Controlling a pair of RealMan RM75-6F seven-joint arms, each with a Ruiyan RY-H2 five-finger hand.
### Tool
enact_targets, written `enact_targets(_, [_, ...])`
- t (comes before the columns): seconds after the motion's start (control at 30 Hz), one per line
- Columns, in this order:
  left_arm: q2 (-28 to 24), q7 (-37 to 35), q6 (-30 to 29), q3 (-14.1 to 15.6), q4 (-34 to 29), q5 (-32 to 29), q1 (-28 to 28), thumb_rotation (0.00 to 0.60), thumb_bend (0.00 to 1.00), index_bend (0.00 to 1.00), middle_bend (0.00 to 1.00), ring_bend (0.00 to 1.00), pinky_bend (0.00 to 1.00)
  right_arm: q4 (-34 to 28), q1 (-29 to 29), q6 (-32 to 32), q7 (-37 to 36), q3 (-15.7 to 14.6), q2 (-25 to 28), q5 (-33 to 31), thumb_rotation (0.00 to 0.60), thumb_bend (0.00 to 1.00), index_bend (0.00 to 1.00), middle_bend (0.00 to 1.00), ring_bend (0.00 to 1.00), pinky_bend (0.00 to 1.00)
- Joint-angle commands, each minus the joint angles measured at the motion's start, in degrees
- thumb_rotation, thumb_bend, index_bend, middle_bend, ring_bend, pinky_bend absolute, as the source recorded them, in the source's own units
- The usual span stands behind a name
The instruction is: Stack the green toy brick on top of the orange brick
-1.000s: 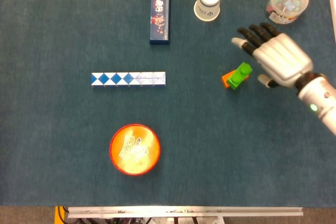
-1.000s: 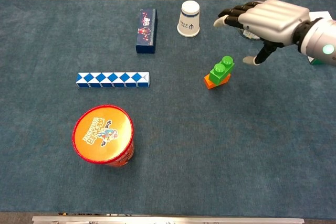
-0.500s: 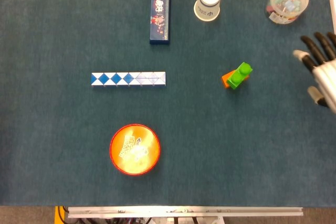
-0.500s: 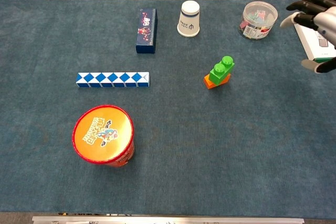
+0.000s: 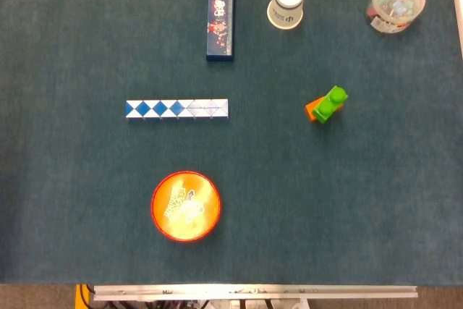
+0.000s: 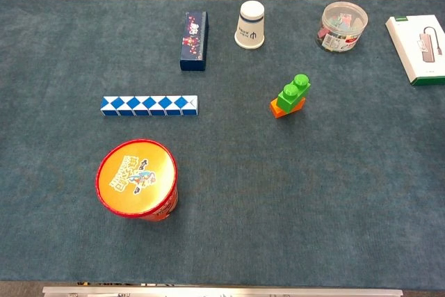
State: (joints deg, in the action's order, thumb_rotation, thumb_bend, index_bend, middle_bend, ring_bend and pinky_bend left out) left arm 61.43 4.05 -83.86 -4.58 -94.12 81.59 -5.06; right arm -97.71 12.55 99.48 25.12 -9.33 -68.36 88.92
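The green toy brick (image 5: 330, 103) (image 6: 294, 91) sits on top of the orange brick (image 5: 312, 110) (image 6: 280, 108), right of the table's middle. The green one lies slanted across the orange one, whose left end pokes out below it. Nothing touches the pair. Neither hand shows in the head view or the chest view.
A blue-and-white zigzag bar (image 5: 176, 108) lies at centre left. A round orange tin (image 5: 185, 205) stands near the front. At the back are a dark blue box (image 5: 220, 19), an upturned white paper cup (image 5: 286, 3) and a clear tub of small items (image 5: 396, 1). A white box (image 6: 420, 38) lies far right.
The right hand, open beside the stacked bricks a second ago, has drawn away to the right and left both views. The bricks have stayed put.
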Motion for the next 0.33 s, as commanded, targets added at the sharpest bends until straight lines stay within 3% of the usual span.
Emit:
enact_targets(0.03, [0.19,0.00,0.38,0.02,0.18,-0.26,-0.17,0.600,0.06,0.51,0.51,0.34,0.43,1.26,-1.26,-0.41,-2.89,1.18,0.07,-0.40,0.600,0.23,0.29,0.14,0.00,0.08])
enact_targets(0.33, [1.61,0.70,3.02,0.31,1.26,-0.73,-1.64,0.600,0.06,0.52,0.51,0.34,0.43,2.24,-2.83,-2.99,-8.38,3.61,2.10,-1.07,0.600,0.23,0.29,0.14,0.00,0.08])
